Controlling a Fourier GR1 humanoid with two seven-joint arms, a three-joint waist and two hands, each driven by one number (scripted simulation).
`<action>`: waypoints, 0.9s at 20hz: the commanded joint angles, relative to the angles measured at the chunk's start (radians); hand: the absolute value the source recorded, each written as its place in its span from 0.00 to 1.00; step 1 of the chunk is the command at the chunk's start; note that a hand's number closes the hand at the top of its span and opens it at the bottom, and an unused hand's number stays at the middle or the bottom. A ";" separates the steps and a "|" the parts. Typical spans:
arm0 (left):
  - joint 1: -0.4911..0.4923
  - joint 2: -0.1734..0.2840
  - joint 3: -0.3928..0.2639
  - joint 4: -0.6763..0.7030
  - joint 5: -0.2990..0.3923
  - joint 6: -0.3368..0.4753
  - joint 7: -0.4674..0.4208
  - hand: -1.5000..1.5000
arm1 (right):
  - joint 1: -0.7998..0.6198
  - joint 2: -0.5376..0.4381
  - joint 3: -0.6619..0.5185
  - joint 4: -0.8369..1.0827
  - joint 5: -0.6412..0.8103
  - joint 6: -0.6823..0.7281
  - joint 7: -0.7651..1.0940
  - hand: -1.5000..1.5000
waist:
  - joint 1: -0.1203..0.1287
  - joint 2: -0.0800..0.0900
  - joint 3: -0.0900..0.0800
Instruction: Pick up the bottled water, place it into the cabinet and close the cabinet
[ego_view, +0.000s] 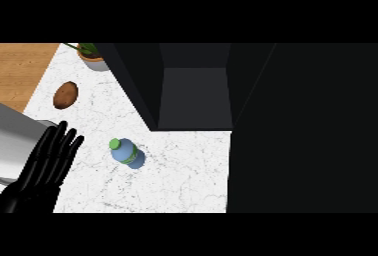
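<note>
Left hand: open, resting | right hand: not visible | bottle: upright on counter, before open cabinet | risk: side contact on approach may tip bottle.

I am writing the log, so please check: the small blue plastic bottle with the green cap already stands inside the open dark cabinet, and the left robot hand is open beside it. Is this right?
Not quite. In the head view the small blue plastic bottle with the green cap is on the white marble counter, in front of the open dark cabinet, not inside. The left robot hand is open beside it.
</note>
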 joint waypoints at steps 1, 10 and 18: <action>0.011 -0.023 0.032 0.122 -0.011 -0.005 -0.117 0.00 | 0.095 0.003 0.047 -0.095 0.036 0.004 -0.011 0.00 | -0.003 0.000 0.000; -0.038 -0.005 0.108 0.346 -0.059 0.007 -0.258 0.00 | 0.217 -0.039 0.021 -0.147 -0.009 0.069 -0.095 0.00 | -0.007 0.000 0.000; -0.182 0.005 0.159 0.673 -0.080 -0.001 -0.427 0.00 | 0.232 -0.059 -0.014 -0.156 -0.020 0.063 -0.096 0.00 | -0.004 0.003 -0.001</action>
